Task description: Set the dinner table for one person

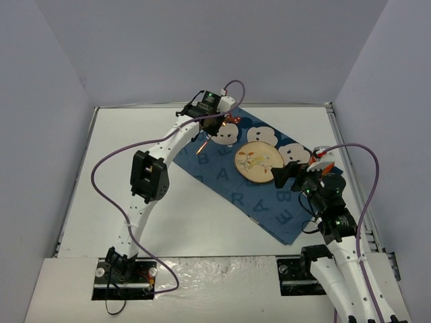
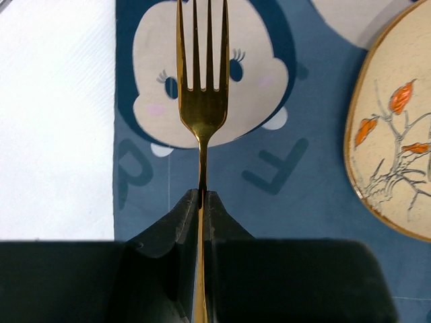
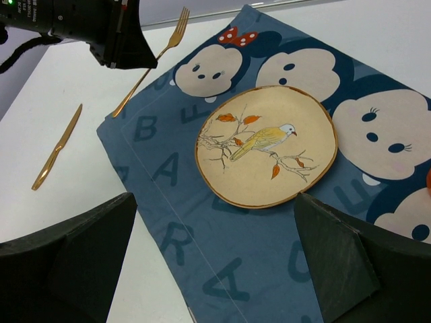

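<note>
My left gripper (image 2: pixel 202 196) is shut on the handle of a gold fork (image 2: pixel 202 101). It holds the fork over the left part of the dark blue cloth (image 2: pixel 289 188), with the tines over a mouse face. From above, that gripper (image 1: pixel 206 126) and the fork (image 1: pixel 201 145) are at the cloth's far left end. A cream plate (image 3: pixel 266 145) painted with a bird lies on the middle of the cloth (image 3: pixel 202 262). My right gripper (image 3: pixel 213 212) hangs open and empty above the cloth's near part, short of the plate. A gold knife (image 3: pixel 57 148) lies on the white dinner table (image 1: pixel 135 134) beside the cloth.
Pale lavender-grey walls (image 1: pixel 60 81) close in the table on three sides. The left arm's elbow (image 1: pixel 149 177) stands over the table's left part. Purple cables loop from both arms. Bare white tabletop (image 2: pixel 54 121) lies left of the cloth.
</note>
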### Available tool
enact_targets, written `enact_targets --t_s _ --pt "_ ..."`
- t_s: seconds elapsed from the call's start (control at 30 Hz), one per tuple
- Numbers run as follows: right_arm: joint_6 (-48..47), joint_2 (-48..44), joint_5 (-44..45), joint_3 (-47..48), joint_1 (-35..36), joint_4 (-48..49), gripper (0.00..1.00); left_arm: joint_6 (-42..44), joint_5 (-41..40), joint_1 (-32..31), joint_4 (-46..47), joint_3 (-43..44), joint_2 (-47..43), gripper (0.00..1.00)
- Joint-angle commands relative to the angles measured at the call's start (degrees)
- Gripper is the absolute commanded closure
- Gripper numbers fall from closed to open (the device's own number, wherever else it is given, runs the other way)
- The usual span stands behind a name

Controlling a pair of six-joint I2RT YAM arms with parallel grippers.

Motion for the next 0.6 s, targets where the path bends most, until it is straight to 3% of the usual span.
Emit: enact_targets --t_s 0.0,0.57 --pt "-0.1 1.6 -0.5 3.4 0.4 1.8 0.0 2.1 0.9 -1.8 0.6 4.9 0.7 1.0" --pt "-1.9 2.2 1.6 3.7 0.5 -1.4 0.0 1.2 -0.1 -1.7 0.8 8.3 7.2 1.0"
